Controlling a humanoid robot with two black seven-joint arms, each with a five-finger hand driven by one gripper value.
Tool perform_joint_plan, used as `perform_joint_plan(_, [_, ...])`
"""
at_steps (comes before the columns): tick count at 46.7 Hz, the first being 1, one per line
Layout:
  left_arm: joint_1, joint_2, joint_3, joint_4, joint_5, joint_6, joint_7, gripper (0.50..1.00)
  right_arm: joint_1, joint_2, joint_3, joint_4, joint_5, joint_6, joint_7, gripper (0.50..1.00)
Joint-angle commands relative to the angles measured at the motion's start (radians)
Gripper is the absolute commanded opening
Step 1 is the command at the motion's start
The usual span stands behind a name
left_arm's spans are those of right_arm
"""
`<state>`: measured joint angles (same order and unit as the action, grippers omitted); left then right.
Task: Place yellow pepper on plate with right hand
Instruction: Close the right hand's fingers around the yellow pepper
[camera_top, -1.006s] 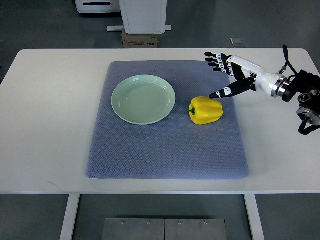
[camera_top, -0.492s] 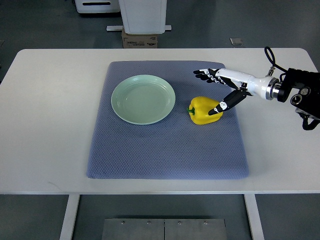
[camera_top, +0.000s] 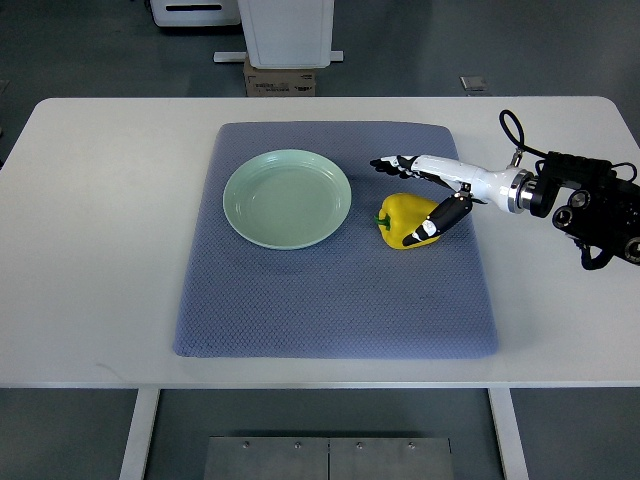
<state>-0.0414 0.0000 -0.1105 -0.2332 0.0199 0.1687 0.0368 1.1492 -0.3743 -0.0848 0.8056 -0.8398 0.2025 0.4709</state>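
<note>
**Grasp phase: right hand straddling the pepper, not yet closed**

Right hand (camera_top: 425, 195) reaches in from the right edge with its fingers (camera_top: 395, 164) extended over the far side of the yellow pepper (camera_top: 408, 220) and the thumb (camera_top: 432, 226) lying along the near right flank. You can read this as an open, spread hand bracketing the fruit; nothing is gripped yet. Whether the thumb tip actually touches the skin you cannot tell from this steep view.

The pepper lies on its side on the mat, stem (camera_top: 382, 220) pointing toward the plate (camera_top: 287, 198). It sits just beside the plate's right rim, not touching it. The plate holds nothing.

Judgement: you are at the pre-grasp step. The next move calls for curling the fingers down behind the pepper and bringing the thumb in against it, then a lift and a short carry leftward over the rim. The skin looks smooth and lobed, so expect it to roll or slip if the pinch lands off-centre.

Surface: blue-grey textured mat (camera_top: 330, 300) on a white table (camera_top: 100, 250). Left arm is not in view.

Room: dark floor beyond the far edge, a white equipment base (camera_top: 288, 30) with a cardboard box (camera_top: 280, 82) beneath it.
</note>
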Motion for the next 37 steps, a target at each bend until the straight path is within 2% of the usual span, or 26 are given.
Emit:
perform_joint_plan(1, [0.0,0.0,0.0,0.0,0.0,0.0,0.0,1.0,0.001,0.0,-0.01,0.0,-0.007,0.0,0.002,0.947])
perform_joint_plan(37, [0.0,0.0,0.0,0.0,0.0,0.0,0.0,1.0,0.0,0.006,-0.047,-0.017,-0.031,-0.003,0.002,0.805])
